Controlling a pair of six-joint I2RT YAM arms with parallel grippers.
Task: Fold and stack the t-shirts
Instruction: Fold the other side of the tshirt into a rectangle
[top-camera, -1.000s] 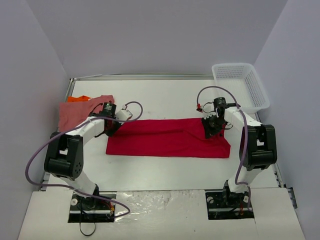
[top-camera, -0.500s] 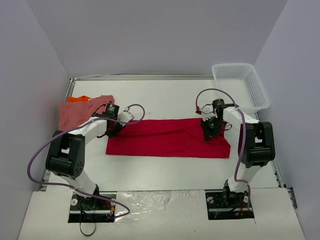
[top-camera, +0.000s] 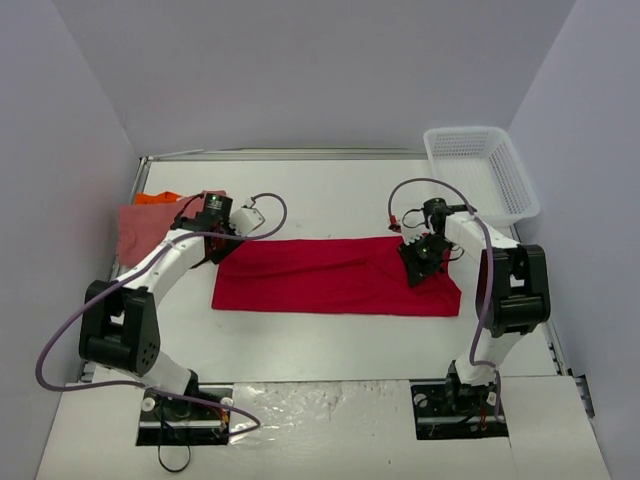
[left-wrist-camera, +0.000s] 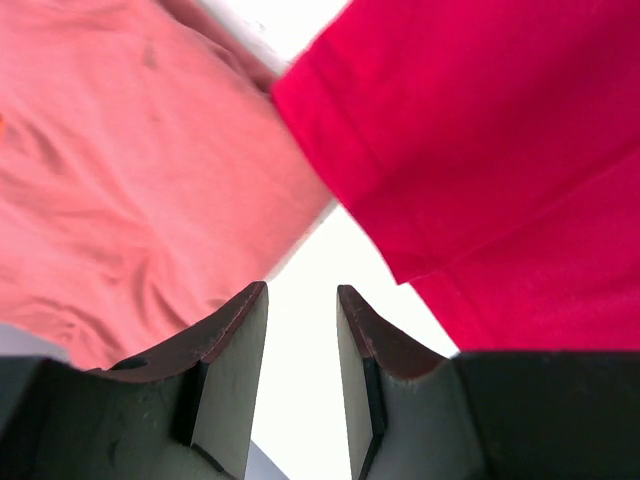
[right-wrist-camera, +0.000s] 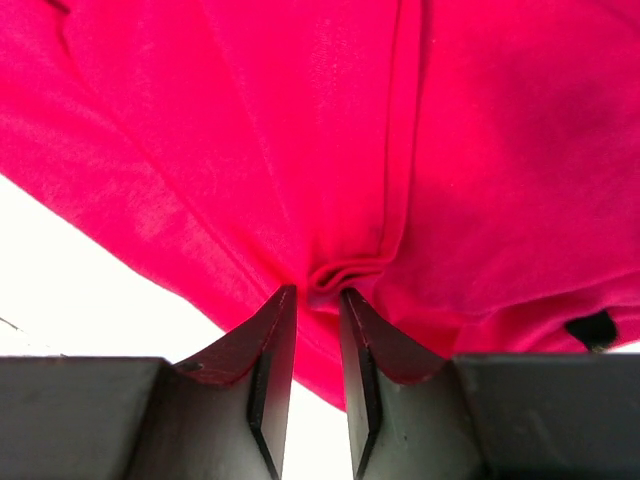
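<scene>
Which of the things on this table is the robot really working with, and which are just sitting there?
Part of the job:
- red t-shirt, spread out in the middle
- salmon pink t-shirt, at the far left
- orange t-shirt, peeking out behind the pink one

Just lying about:
- white mesh basket, in the far right corner

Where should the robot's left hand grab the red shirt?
The red t-shirt lies flat as a long strip, so only its edges offer a pinch. Probably best is its far left corner, coming down from above at the left end. That hemmed corner lies beside the pink shirt, close to the open left gripper.
</scene>
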